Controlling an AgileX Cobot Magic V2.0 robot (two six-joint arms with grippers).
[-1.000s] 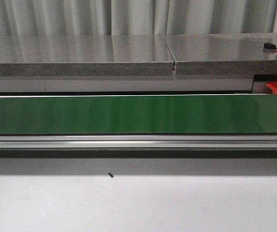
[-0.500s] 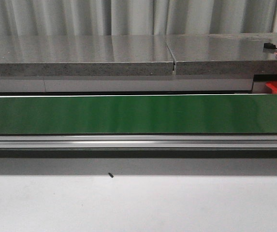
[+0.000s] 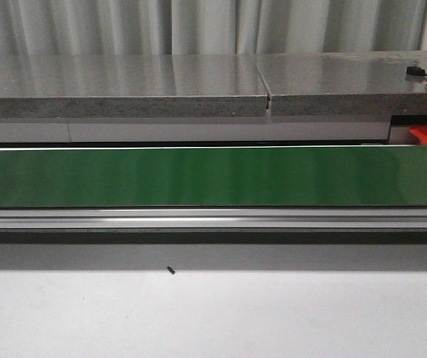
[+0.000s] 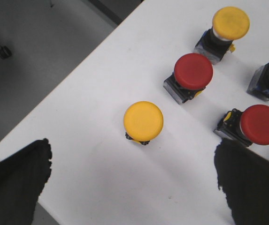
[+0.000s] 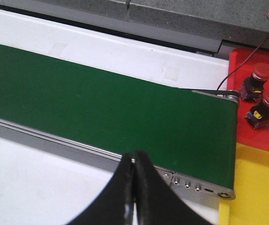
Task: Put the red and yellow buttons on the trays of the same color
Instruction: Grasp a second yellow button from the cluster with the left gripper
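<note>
A white table (image 4: 101,173) carries the buttons in the left wrist view: one yellow button (image 4: 143,121) stands alone near the table's edge, with two red buttons (image 4: 193,71) and two more yellow buttons (image 4: 230,23) grouped beyond it, all upright. In the right wrist view, a green conveyor belt (image 5: 101,110) crosses the table; past its end lie a red tray (image 5: 261,117) holding two red buttons and a yellow tray (image 5: 256,187).

Glossy green belt (image 3: 213,177), brushed metal rail (image 3: 213,218).
</note>
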